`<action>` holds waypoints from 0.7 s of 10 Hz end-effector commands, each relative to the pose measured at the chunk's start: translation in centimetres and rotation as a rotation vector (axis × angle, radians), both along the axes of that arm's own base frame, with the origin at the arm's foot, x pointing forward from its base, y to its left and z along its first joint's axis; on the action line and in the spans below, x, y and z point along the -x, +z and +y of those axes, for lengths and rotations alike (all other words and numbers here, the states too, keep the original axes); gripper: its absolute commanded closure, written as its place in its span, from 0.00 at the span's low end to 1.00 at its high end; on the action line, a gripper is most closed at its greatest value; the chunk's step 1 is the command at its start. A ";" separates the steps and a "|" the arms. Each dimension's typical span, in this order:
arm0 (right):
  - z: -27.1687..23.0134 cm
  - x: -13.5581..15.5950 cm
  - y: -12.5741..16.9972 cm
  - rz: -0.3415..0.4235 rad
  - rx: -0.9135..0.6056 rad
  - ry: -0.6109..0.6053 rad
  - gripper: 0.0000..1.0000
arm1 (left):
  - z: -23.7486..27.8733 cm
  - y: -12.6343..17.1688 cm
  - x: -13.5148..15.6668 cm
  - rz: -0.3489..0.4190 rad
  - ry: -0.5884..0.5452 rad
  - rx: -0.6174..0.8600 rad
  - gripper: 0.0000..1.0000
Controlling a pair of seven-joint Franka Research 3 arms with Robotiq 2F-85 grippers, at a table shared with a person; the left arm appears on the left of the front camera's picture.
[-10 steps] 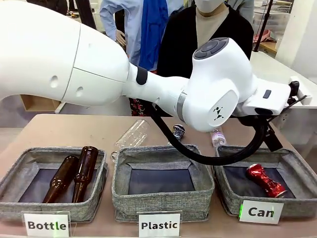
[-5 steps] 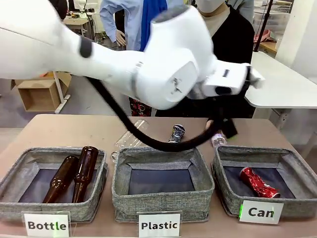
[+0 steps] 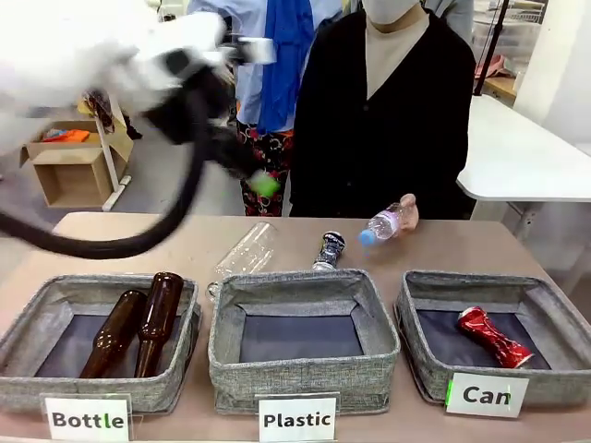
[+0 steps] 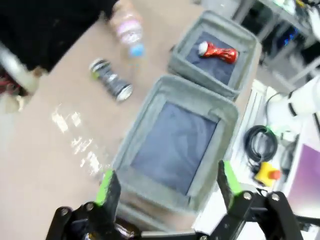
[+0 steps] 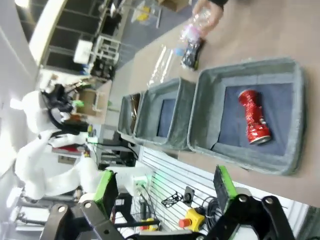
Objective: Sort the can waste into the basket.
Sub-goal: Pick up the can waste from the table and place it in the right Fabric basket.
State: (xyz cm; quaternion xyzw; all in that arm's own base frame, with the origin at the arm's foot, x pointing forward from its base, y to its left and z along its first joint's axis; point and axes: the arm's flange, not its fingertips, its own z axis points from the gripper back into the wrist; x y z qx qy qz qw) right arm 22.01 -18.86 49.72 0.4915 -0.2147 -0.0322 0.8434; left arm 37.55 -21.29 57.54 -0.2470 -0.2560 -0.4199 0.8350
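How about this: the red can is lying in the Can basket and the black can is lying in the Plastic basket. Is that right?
Not quite. The red can does lie in the Can basket, but the black can is not in the Plastic basket. It lies on the table just behind that basket. The front view shows this.

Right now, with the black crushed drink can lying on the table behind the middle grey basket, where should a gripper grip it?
Probably take the black crushed can across its crumpled middle, straight down from above: it lies on its side on the table, long flanks exposed. A person's hand holds a clear plastic bottle beside it, so avoid that side.
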 end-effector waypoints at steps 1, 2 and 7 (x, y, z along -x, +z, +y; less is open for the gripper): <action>4.8 -1.2 -0.8 0.039 0.015 0.041 0.00 | 9.9 -2.0 -0.1 0.082 0.145 0.098 0.00; 6.6 -2.3 -1.5 0.070 -0.006 0.072 0.00 | 15.6 -3.0 -0.8 0.176 0.230 0.177 0.00; 8.4 -5.0 -2.1 0.126 -0.085 0.136 0.00 | 32.2 -13.2 -2.0 0.632 0.462 0.723 0.00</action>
